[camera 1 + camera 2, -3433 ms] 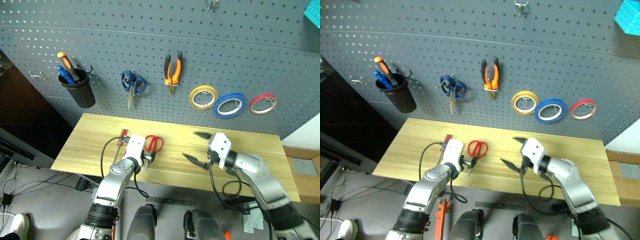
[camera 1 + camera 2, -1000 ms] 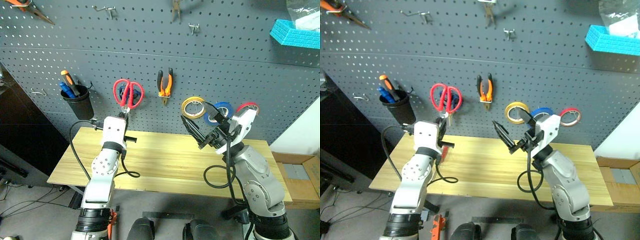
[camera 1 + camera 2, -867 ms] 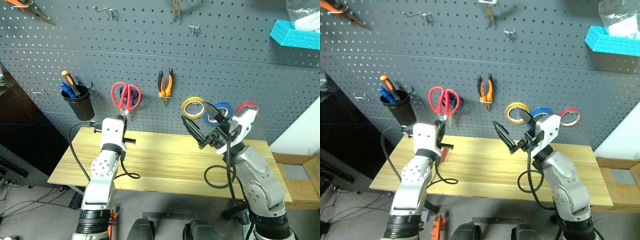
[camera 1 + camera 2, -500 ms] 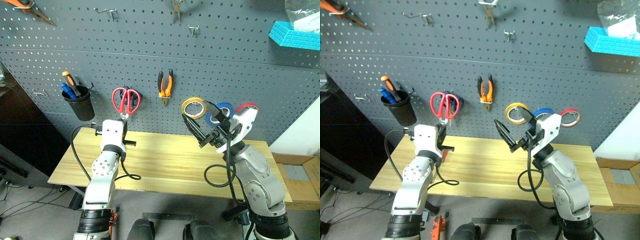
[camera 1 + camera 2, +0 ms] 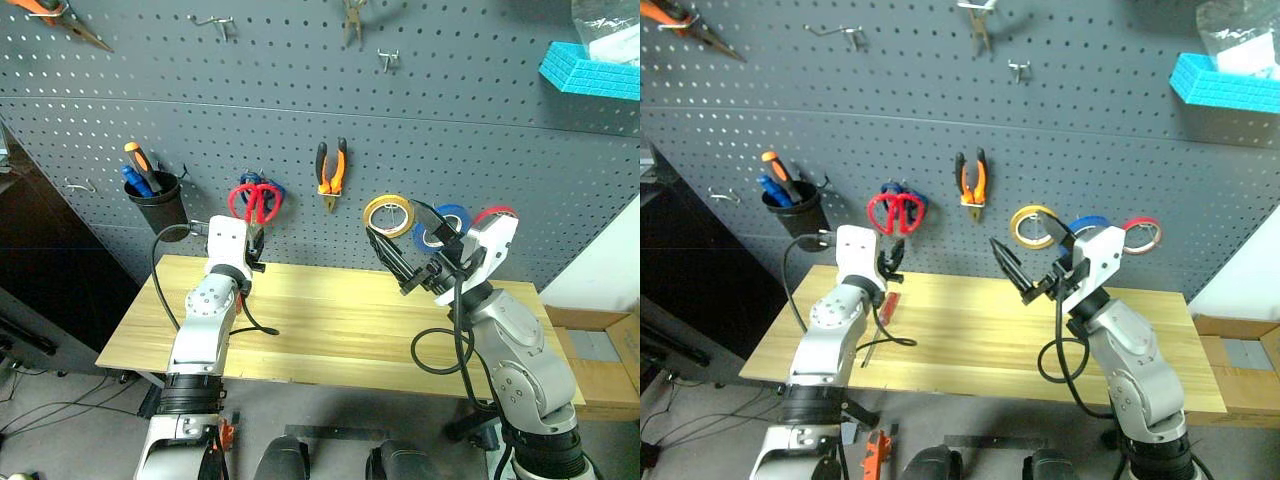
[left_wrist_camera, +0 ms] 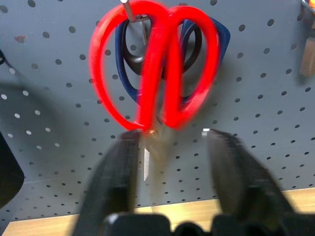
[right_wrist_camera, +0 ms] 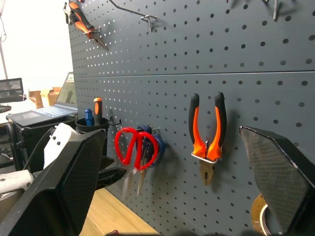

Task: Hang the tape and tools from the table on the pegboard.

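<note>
The red-handled scissors (image 6: 153,73) hang by a handle loop from a hook on the pegboard (image 5: 450,120), in front of blue-handled scissors (image 6: 219,39). My left gripper (image 6: 172,140) is open right below them, its fingers either side of the blades and apart from them. The orange-and-black pliers (image 5: 330,172) hang to the right. The blue tape (image 5: 440,226) hangs between a yellow ring (image 5: 388,214) and a red ring (image 5: 492,215). My right gripper (image 5: 392,225) is open and empty, raised in front of the tapes. The red screwdriver (image 5: 887,302) lies on the table (image 5: 330,320) by my left arm.
A black cup (image 5: 162,202) with orange and blue handles hangs at the board's left. More tools and bare hooks (image 5: 212,20) sit higher on the board. A blue box (image 5: 590,70) is at the upper right. A dark cabinet stands left of the table.
My left gripper moved forward to the board, brought the red scissors up onto the hook over the blue scissors, and opened off the blades. The right arm rose.
</note>
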